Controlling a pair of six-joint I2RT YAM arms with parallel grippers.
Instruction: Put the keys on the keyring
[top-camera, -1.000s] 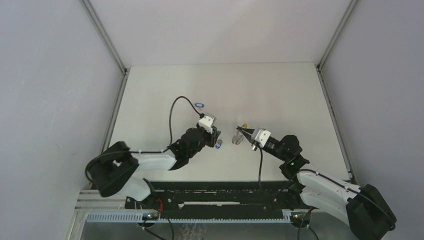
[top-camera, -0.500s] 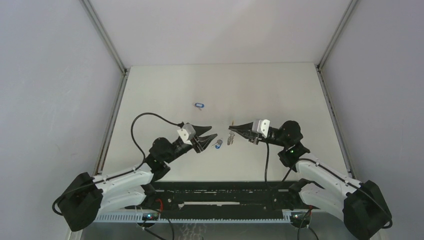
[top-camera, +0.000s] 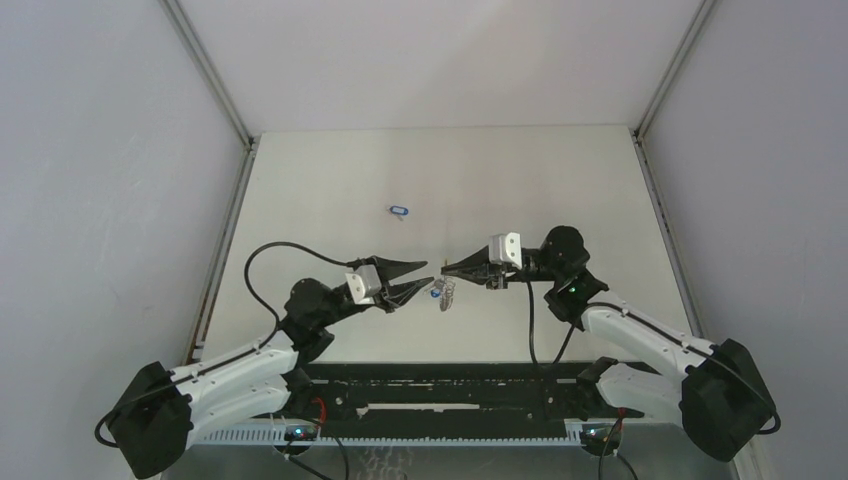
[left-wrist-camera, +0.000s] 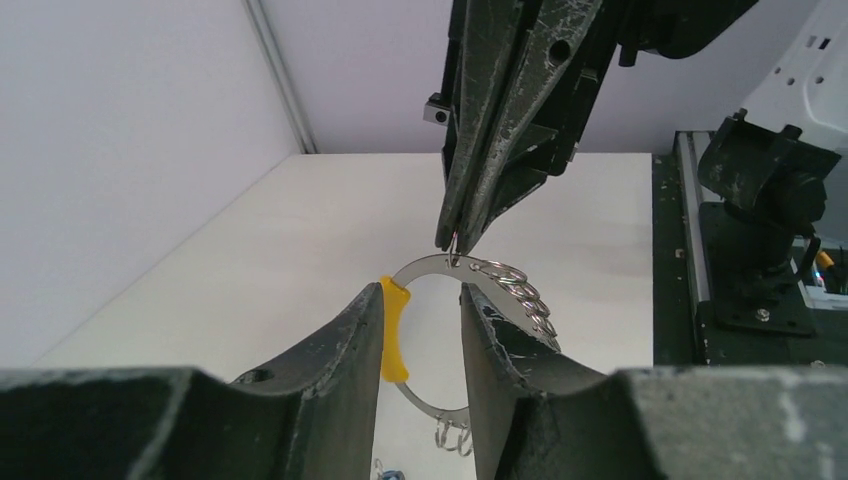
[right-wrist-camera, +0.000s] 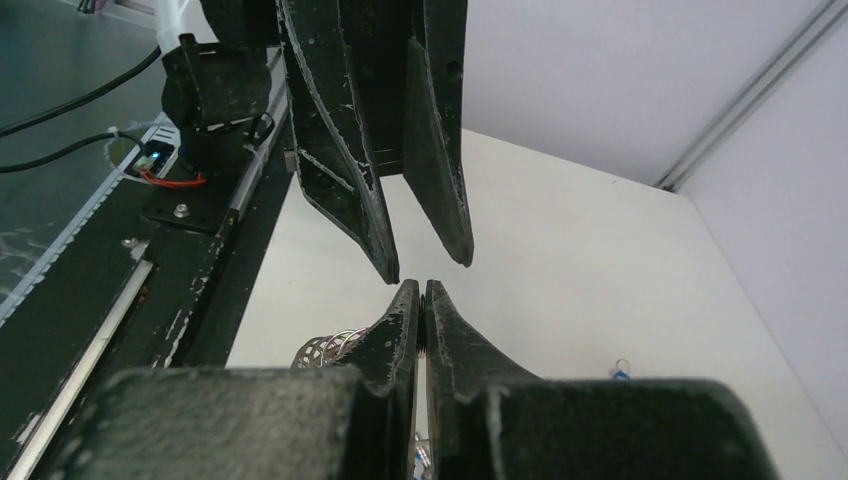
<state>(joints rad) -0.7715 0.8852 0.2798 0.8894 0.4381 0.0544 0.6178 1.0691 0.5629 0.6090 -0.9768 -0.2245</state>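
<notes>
Right gripper pinched tight on the top edge of the keyring. The loop hangs upright below the tips and reads nearly edge-on from above. Yellow arc on one side, small rings bunched opposite. Left gripper partly open, tip to tip with the right, gripping nothing. Near key lies on the table beside the ring. Far key lies well apart, its tag lengthwise left to right.
</notes>
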